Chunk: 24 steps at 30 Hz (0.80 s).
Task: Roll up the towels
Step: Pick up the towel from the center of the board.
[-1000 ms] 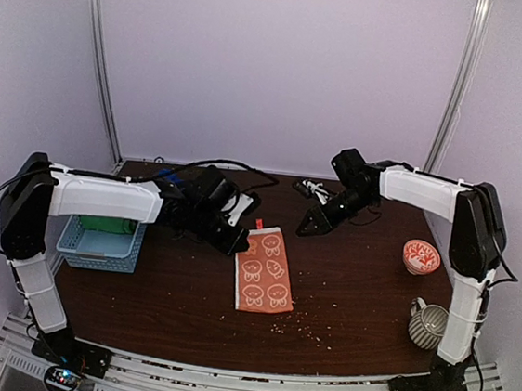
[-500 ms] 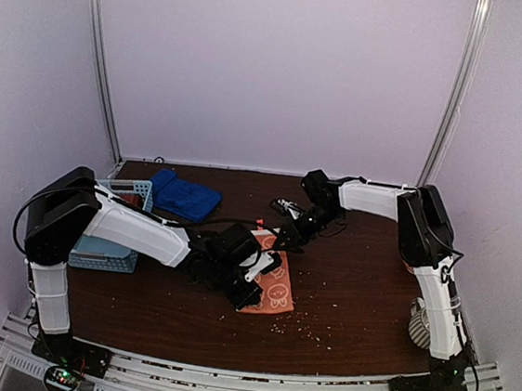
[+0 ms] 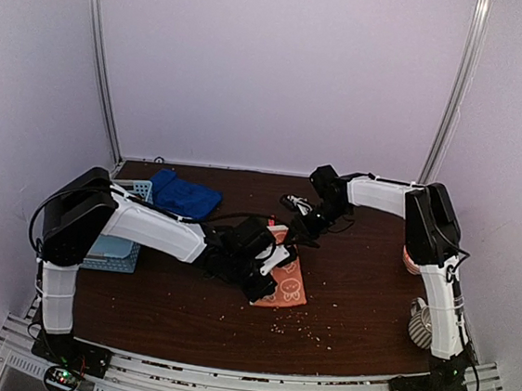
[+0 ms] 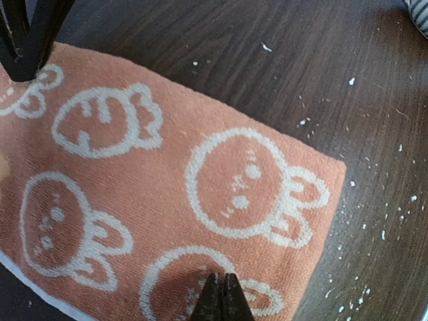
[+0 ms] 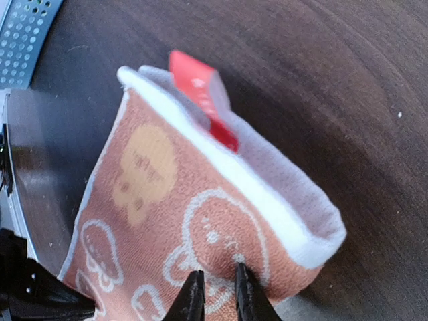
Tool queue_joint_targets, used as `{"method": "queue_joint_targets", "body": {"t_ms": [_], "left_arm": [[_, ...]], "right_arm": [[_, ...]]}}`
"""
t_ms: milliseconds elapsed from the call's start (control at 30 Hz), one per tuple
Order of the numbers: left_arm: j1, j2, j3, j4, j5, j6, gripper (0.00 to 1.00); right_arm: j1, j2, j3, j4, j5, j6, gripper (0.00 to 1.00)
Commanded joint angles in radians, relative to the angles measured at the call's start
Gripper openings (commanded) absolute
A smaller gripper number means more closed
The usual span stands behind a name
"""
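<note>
Pressing the orange towel (image 4: 200, 180) flat, your left gripper (image 4: 222, 279) has its tips together. Roll the towel under your right gripper (image 5: 217, 273) evenly.

Orange towel (image 3: 290, 290) and basket (image 3: 114, 257) each partly hidden behind the left arm (image 3: 155, 229)

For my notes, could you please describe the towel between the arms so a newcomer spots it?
Look at the centre of the dark table, right of the basket. The orange towel there bears white rabbit outlines; the blue towel by the basket is plain.
</note>
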Motion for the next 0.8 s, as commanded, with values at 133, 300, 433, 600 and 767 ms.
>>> {"method": "queue_joint_targets", "body": {"t_ms": [133,300,433,600,767], "left_arm": [[-0.003,-0.114,0.064,0.006,-0.151,0.092,0.16],[-0.003,-0.211,0.019,-0.023,-0.092,0.177,0.57],[-0.006,-0.247,-0.029,-0.059,-0.065,0.207,0.81],[-0.011,-0.301,-0.116,-0.003,-0.049,0.258,0.87],[-0.012,-0.253,-0.077,-0.075,-0.026,0.337,0.77]], "right_arm": [[-0.026,-0.132,0.047,-0.173,-0.212,-0.152,0.20],[-0.035,-0.328,-0.103,-0.189,-0.178,-0.233,0.23],[-0.051,-0.504,-0.257,-0.185,-0.131,-0.324,0.25],[-0.068,-0.694,-0.497,-0.102,-0.049,-0.367,0.27],[-0.096,-0.797,-0.662,-0.037,-0.075,-0.423,0.28]]}}
